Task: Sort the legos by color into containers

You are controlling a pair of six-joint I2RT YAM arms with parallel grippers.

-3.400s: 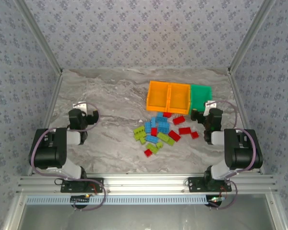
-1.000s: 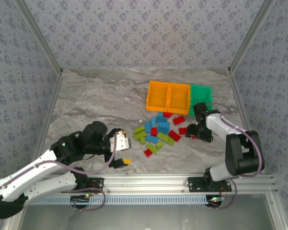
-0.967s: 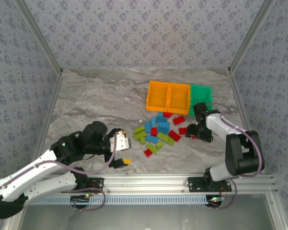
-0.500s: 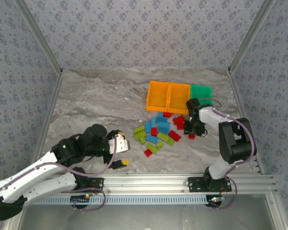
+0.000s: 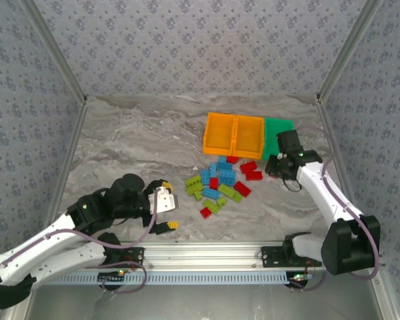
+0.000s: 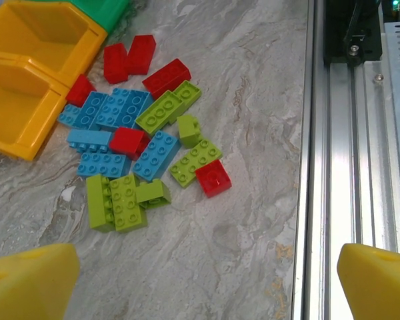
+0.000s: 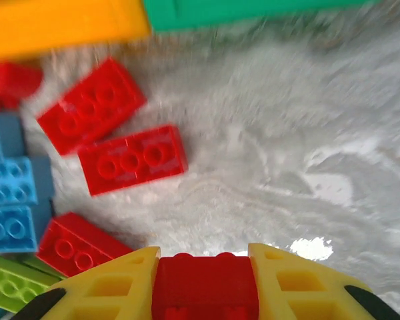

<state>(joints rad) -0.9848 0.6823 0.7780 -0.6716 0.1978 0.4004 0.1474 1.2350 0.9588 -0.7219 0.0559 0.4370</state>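
While the right fingers (image 7: 107, 293) pinch one red brick (image 7: 205, 287) at the right edge of the pile (image 5: 219, 181), near the green bin (image 5: 280, 129): lift straight, keep it level, release well inside one orange bin (image 5: 249, 137). Meanwhile the left fingers (image 6: 27, 283) are spread wide, empty, above the table (image 5: 133, 140).

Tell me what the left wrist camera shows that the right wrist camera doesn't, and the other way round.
Left wrist, not right wrist: the open left end effector, the metal rail along the near edge, the farther orange bin, and the whole lego pile. Right wrist, not left wrist: the right end effector shut on a red brick. Both: the green bin, the orange bin beside it, loose red bricks, blue bricks, a lime green brick and the marble table.
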